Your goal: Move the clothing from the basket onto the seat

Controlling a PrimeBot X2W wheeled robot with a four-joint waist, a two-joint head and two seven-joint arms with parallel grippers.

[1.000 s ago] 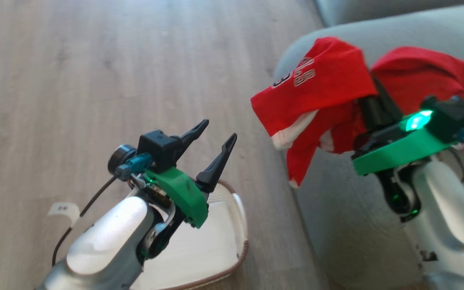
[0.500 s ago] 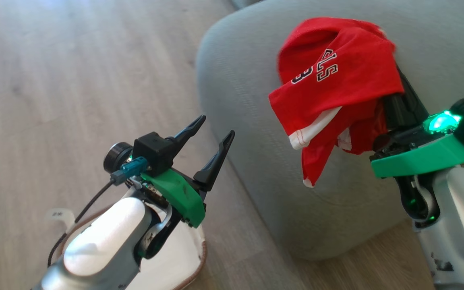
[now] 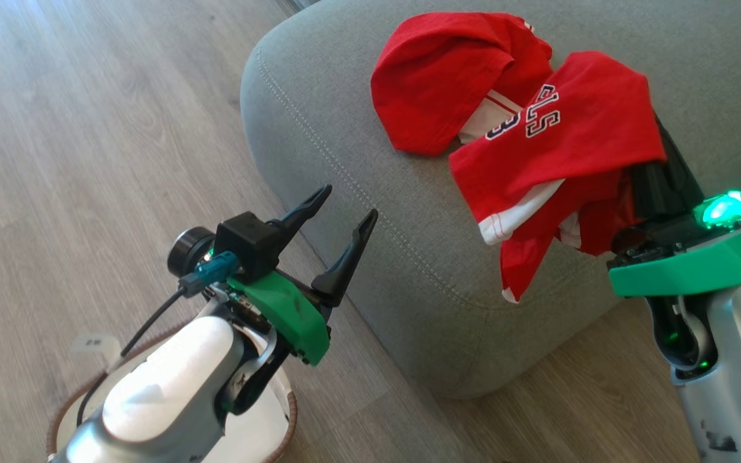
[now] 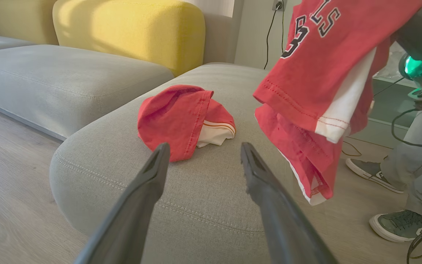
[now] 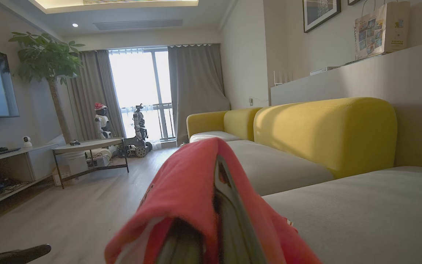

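Jersey (image 3: 563,148), red, hangs from right gripper (image 3: 658,172), jaws clamped shut on it, over the seat (image 3: 319,116) corner; looks clear of it, hard to tell. Second red garment (image 3: 441,77) lies bunched on the seat. Left gripper (image 3: 348,206) spread wide, empty, above floor (image 3: 87,128) beside the basket (image 3: 290,411).

Pale wood floor (image 5: 86,209), yellow sofa backs (image 5: 324,135), grey curtains (image 5: 196,84) flanking a bright window (image 5: 137,84).
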